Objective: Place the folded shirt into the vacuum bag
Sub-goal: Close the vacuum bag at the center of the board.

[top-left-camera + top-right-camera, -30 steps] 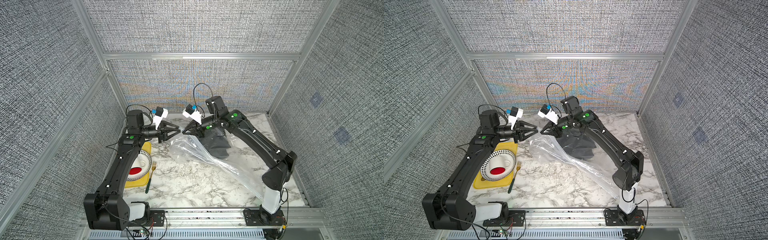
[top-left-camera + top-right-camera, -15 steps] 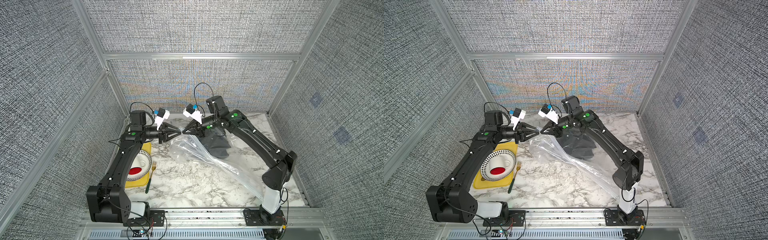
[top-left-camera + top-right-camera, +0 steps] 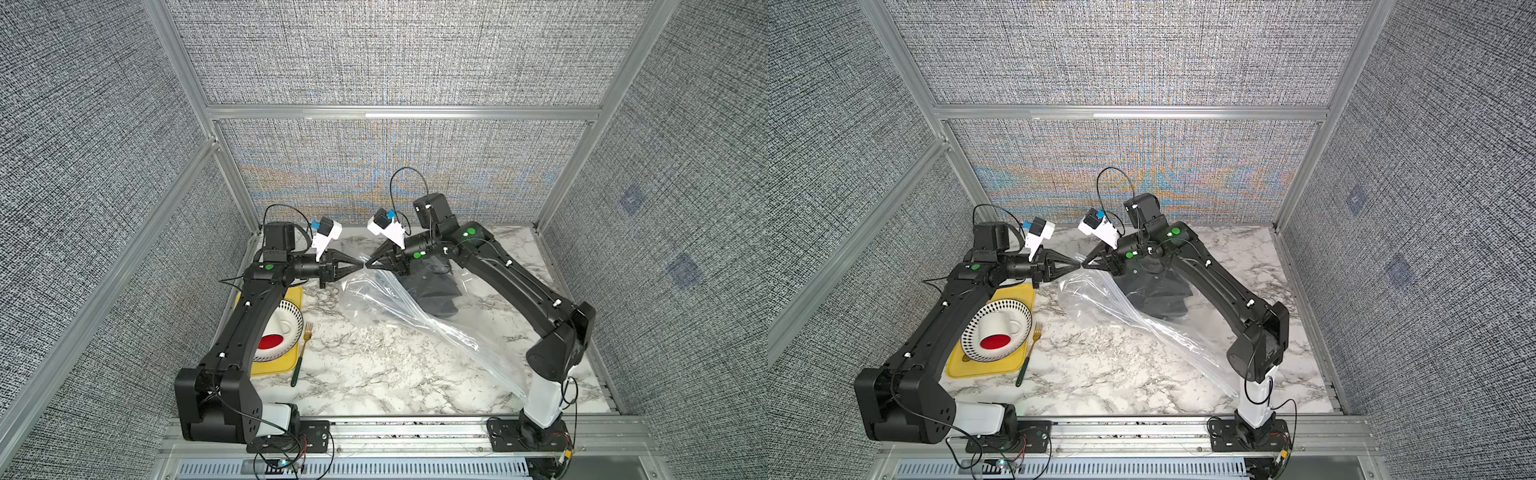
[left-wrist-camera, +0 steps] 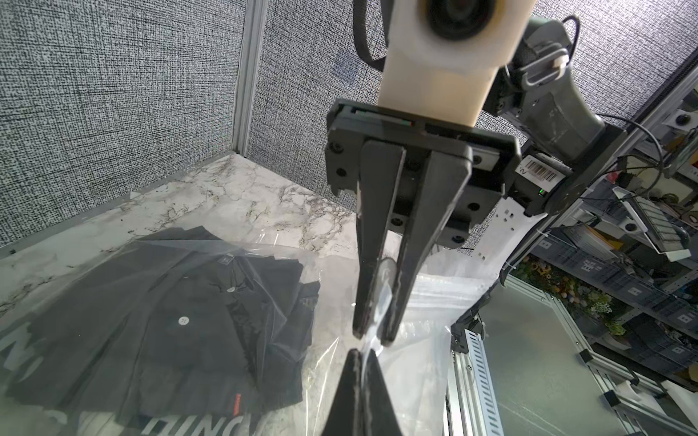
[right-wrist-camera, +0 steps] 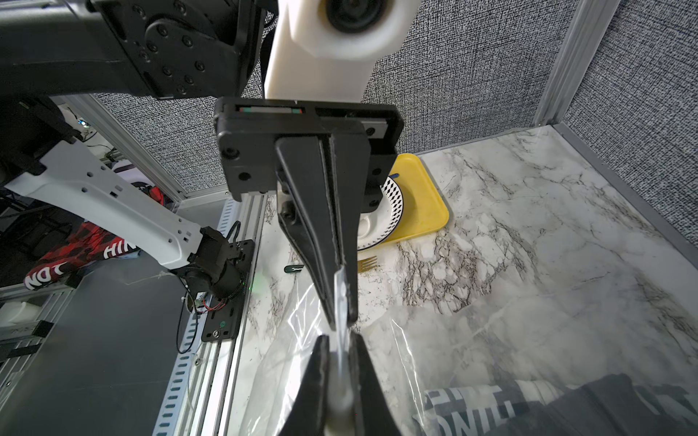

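Observation:
The vacuum bag (image 3: pixel 419 316) (image 3: pixel 1142 320) is clear crinkly plastic, raised at its far left end and sloping down to the front right of the marble table. The folded shirt (image 3: pixel 434 291) (image 3: pixel 1154 297) (image 4: pixel 170 321) is dark with white lettering and lies at the back, seen through the plastic. I cannot tell whether it is inside the bag or under it. My left gripper (image 3: pixel 362 264) (image 4: pixel 360 353) and right gripper (image 3: pixel 368 264) (image 5: pixel 336 341) meet tip to tip above the table. Each is shut on the bag's raised edge.
A yellow tray (image 3: pixel 274 368) (image 3: pixel 992 370) sits at the front left under my left arm. It holds a patterned plate (image 3: pixel 1017 309) and a white cup (image 3: pixel 996 332) with red inside. A green-handled fork (image 3: pixel 301 353) lies beside the tray. Aluminium posts and fabric walls enclose the table.
My left gripper shut on the bag's raised edge. The right arm stayed put, still holding the bag.

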Robot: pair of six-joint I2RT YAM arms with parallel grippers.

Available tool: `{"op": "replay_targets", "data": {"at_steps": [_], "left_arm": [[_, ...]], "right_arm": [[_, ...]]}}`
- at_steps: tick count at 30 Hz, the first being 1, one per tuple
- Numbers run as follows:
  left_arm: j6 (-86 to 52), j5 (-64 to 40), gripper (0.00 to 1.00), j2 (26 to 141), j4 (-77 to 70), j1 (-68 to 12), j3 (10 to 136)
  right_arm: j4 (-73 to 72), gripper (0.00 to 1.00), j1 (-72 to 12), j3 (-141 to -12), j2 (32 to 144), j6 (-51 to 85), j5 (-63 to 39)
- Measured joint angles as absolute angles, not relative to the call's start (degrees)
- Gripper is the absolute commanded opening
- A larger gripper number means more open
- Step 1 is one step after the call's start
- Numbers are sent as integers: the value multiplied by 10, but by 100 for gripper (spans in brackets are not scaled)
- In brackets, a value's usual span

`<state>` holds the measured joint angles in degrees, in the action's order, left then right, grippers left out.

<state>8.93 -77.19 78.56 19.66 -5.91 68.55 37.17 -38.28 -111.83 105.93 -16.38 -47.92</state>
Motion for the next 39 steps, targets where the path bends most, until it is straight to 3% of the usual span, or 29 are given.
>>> {"op": "replay_targets", "data": {"at_steps": [18, 39], "left_arm": [[-112, -749, 0, 767, -28, -56, 620], [-233, -721, 0, 768, -153, -17, 588]], "right_arm": [[236, 0, -383, -988, 980, -125, -420], [224, 0, -385, -906, 912, -103, -366]]}}
